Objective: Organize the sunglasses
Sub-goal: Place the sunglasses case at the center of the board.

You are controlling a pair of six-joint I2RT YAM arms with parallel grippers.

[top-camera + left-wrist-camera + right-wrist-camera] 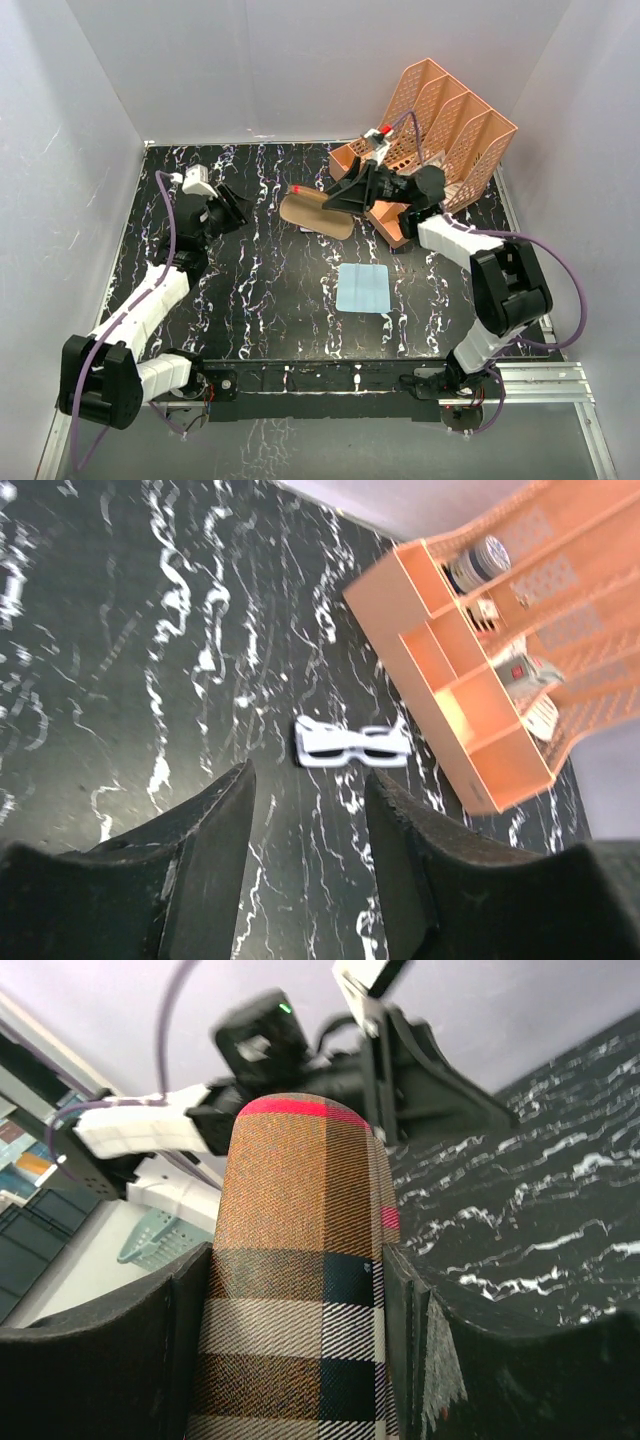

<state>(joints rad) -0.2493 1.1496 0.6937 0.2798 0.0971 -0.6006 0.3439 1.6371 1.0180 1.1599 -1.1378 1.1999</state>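
The sunglasses point(352, 745), white-framed and folded, lie flat on the black marbled table just beyond my left gripper point(310, 775). That gripper is open, with nothing between its fingers; from above it point(240, 208) sits at the left of the table. I cannot make out the sunglasses in the top view. My right gripper point(298, 1260) is shut on the brown plaid case point(300, 1260), one finger on each long side. From above, the case point(315, 212) points left from the right gripper point(345, 195) near the table's middle back.
An orange desk organizer point(440, 130) stands at the back right, close behind the right arm, and its compartments point(480, 680) hold small items. A light blue cloth point(362, 288) lies flat in the middle of the table. White walls enclose the table.
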